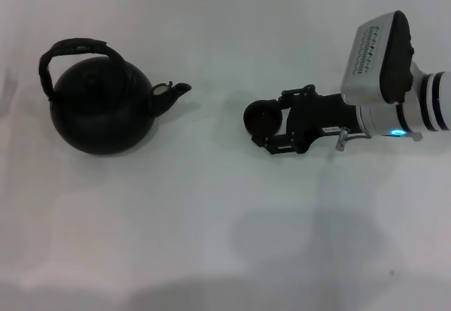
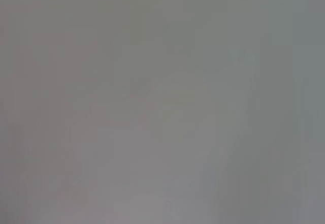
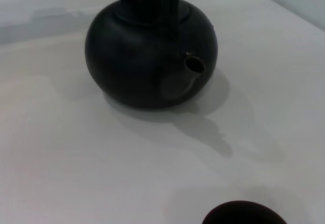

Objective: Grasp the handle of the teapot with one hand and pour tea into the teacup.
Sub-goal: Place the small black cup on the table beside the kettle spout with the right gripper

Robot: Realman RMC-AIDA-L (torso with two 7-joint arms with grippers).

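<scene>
While resting on the white table (image 1: 211, 240) at the robot's left, teapot (image 1: 102, 113) upright, arched handle (image 1: 74, 50) raised above the lid, short spout (image 1: 173, 94) aimed toward the teacup (image 1: 262, 117). Teacup well apart from the spout, at the tip of the right gripper (image 1: 271, 122), reaching in from the right; jaws apparently around the cup, grip not clear. Left wrist view: featureless grey only.
</scene>
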